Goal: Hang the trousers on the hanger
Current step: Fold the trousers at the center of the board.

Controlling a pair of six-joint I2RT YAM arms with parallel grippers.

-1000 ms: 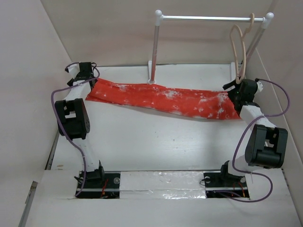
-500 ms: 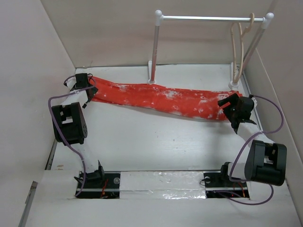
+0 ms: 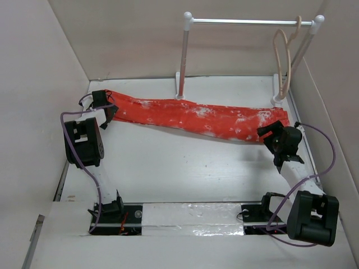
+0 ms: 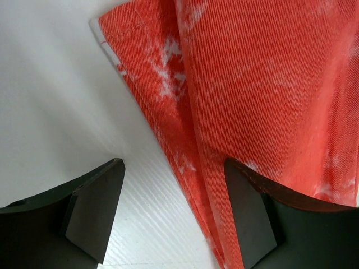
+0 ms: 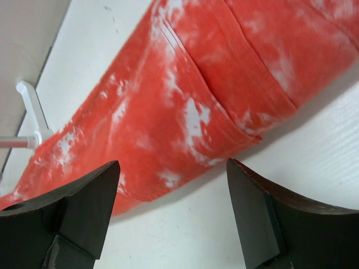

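1. Across the far half of the tabletop (image 3: 185,168), the trousers (image 3: 196,117) lie flat in a long band running left to right.
2. Left arm reaches up the left side with its elbow raised; the left tool (image 3: 108,111) sits at the cloth's left end, spread wide and gripping nothing.
3. Right arm folds its elbow back near its base; the right tool (image 3: 270,136) gapes wide beside the cloth's right end, empty.
4. The hanger (image 3: 282,56) hangs on the rack rail (image 3: 241,22), far right.

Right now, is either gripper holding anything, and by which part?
Nothing held. Left gripper and right gripper are open; the trousers lie loose on the table.
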